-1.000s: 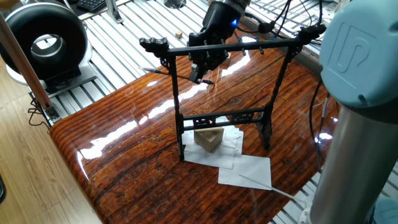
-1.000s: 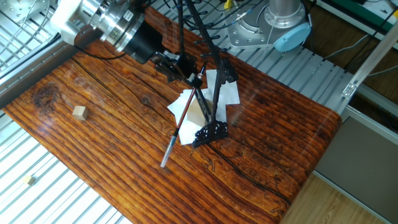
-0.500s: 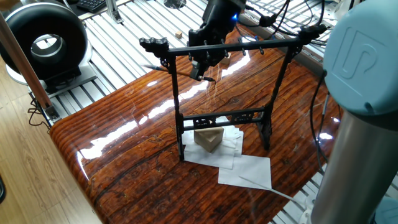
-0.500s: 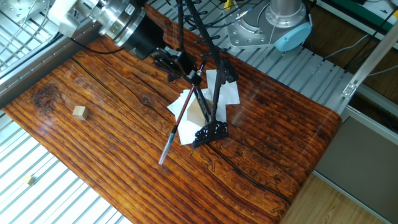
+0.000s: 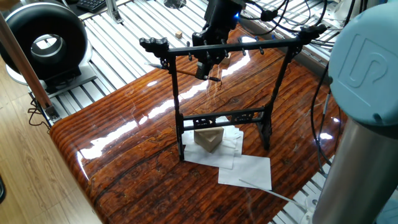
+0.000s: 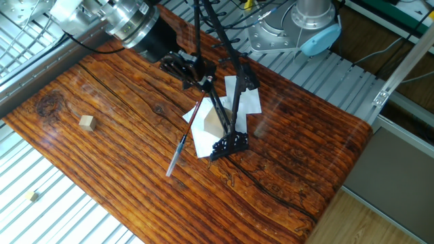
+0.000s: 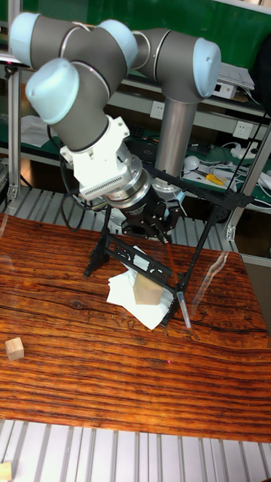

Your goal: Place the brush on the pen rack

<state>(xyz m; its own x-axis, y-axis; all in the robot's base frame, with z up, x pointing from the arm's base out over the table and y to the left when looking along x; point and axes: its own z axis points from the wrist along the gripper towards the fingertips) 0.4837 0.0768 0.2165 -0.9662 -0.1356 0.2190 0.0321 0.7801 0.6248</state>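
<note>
The pen rack [image 5: 230, 46] is a tall black frame standing on the wooden table [image 5: 124, 143], also seen from above [image 6: 230, 139] and from the front [image 7: 207, 193]. My gripper [image 5: 209, 65] sits right behind the left part of the top crossbar, shut on the upper end of the brush [image 6: 184, 135]. The brush is a thin dark shaft with a pale grey lower end. It hangs tilted down from the gripper [image 6: 198, 76] behind the rack, off the table [image 7: 181, 307]. In the one fixed view the brush is thin but can be made out.
A tan wooden block [image 5: 209, 139] rests on white papers [image 5: 247, 169] between the rack's feet. A thin pale rod [image 5: 256, 183] sticks out from the arm, in front of the paper. A small wooden cube [image 6: 86, 122] sits far left. The arm's blue-grey column [image 5: 364, 124] stands at the right.
My gripper has shifted slightly right along the crossbar. The brush moved with it, its lower end swinging left in the other fixed view.
</note>
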